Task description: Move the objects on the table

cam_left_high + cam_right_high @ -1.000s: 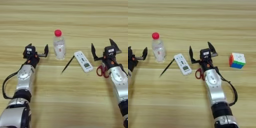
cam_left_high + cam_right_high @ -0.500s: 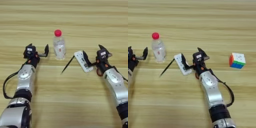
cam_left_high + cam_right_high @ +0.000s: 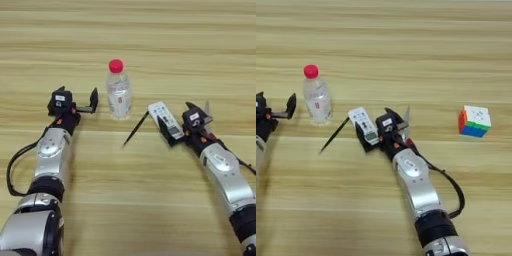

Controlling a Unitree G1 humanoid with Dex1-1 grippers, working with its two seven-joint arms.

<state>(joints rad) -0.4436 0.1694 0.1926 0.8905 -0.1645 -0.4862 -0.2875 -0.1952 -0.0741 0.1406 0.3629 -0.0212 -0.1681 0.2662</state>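
The bottle (image 3: pixel 118 91) stands upright on the table (image 3: pixel 150 30), red cap on top, and serves as the reference point for all positions below.

Left gripper (image 3: pixel 80 101): just left of the bottle, level with its lower half. Fingers spread apart, nothing between them. The nearer finger tip is close to the bottle wall but not touching. The arm runs down toward the bottom-left corner.

Pen (image 3: pixel 136 128): lying flat just right of and below the bottle's base, slanting from upper right to lower left. Not touched by either gripper.

Remote (image 3: pixel 165 121): further right of the bottle, beyond the pen's upper end, lying diagonally with its screen end away from the bottle.

Right gripper (image 3: pixel 184 123): at the remote's far end. Fingers spread, one dark finger (image 3: pixel 360 137) against the remote's lower edge, the other raised on the side away from the bottle. It is not clamped on the remote.

Scissors: mostly hidden by the right gripper; a grey blade sticks up just behind it.

Cube (image 3: pixel 474 121): multicoloured, well to the right of the bottle, past the right gripper, standing alone.
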